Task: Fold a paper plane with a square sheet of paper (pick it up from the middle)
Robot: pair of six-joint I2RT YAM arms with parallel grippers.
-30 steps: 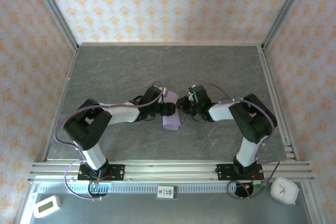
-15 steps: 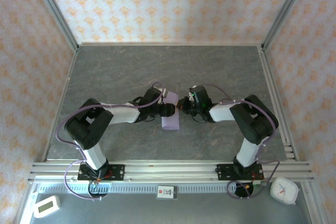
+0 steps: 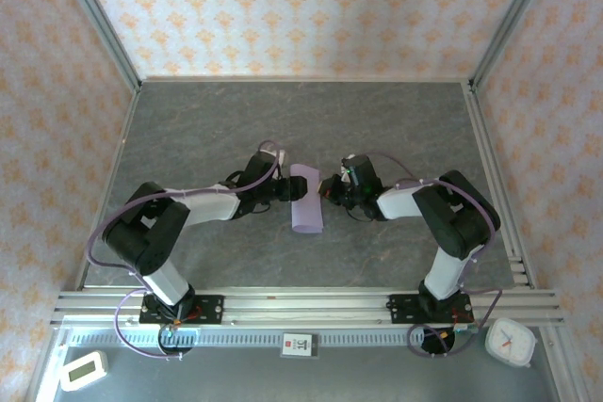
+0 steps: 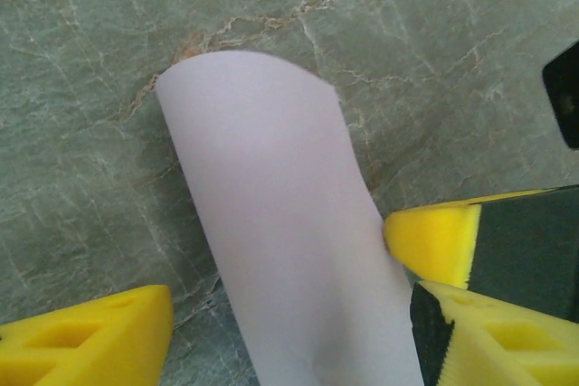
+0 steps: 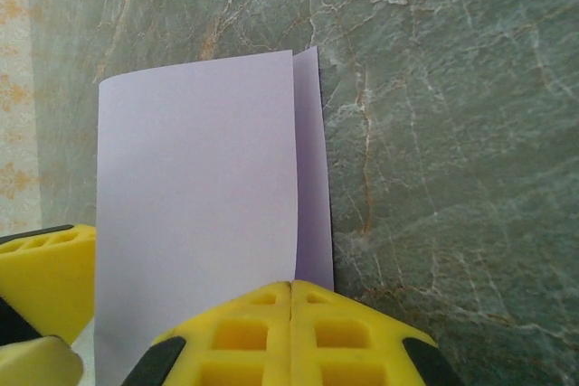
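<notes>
Grey marbled tabletop [image 3: 207,129] mid-frame carries the square sheet of paper [image 3: 306,202] merely bent double, right gripper [image 5: 291,300] pinching its edges, left gripper [image 4: 285,332] parted, so nearly all folding seems left.

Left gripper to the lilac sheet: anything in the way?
Nothing visible. The folded pale lilac paper sheet lies directly between the yellow fingers of the open left gripper. The right gripper, shut on the sheet's opposite edge, sits beside it, not between.
</notes>
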